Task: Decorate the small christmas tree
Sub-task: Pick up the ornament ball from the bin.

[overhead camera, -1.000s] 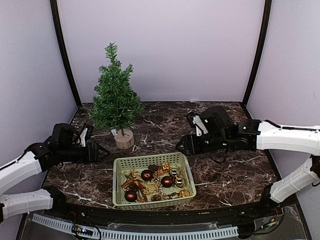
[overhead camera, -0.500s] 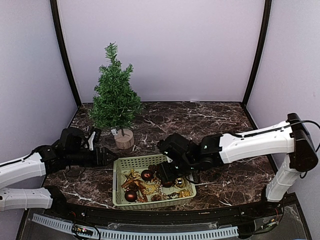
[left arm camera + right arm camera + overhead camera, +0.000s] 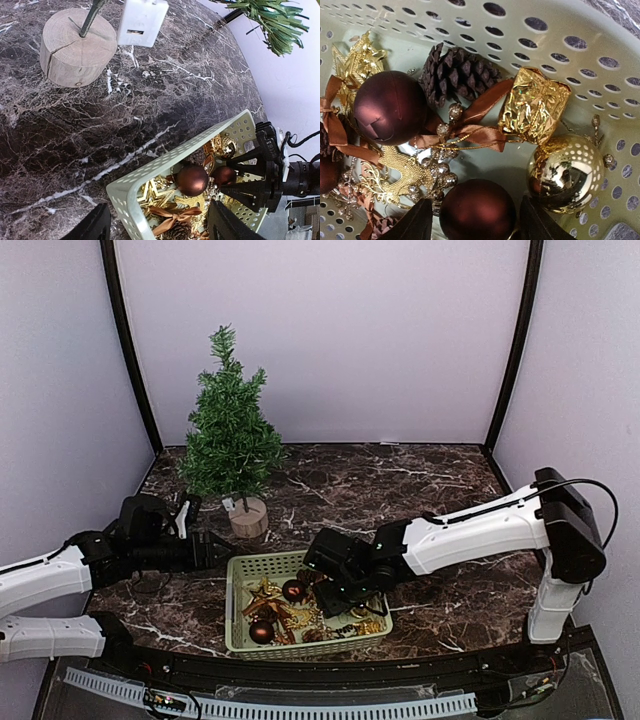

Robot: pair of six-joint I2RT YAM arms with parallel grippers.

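Right hand [image 3: 476,204] open, fingers [image 3: 415,225] straddling a brown bauble [image 3: 477,216] in the basket [image 3: 300,562] — right wrist view adds pinecone [image 3: 455,75], gold parcel [image 3: 535,105]. Left hand [image 3: 159,210] open, empty. Top view — small christmas tree [image 3: 231,440] upright on bench [image 3: 430,480], 10 o'clock of basket.

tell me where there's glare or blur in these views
right wrist: sharp up close, bright glints on the gold ball and foil gift; left wrist: wall blown out white, wooden stump crisp; top external: soft even light, no harsh shadows on the marble table
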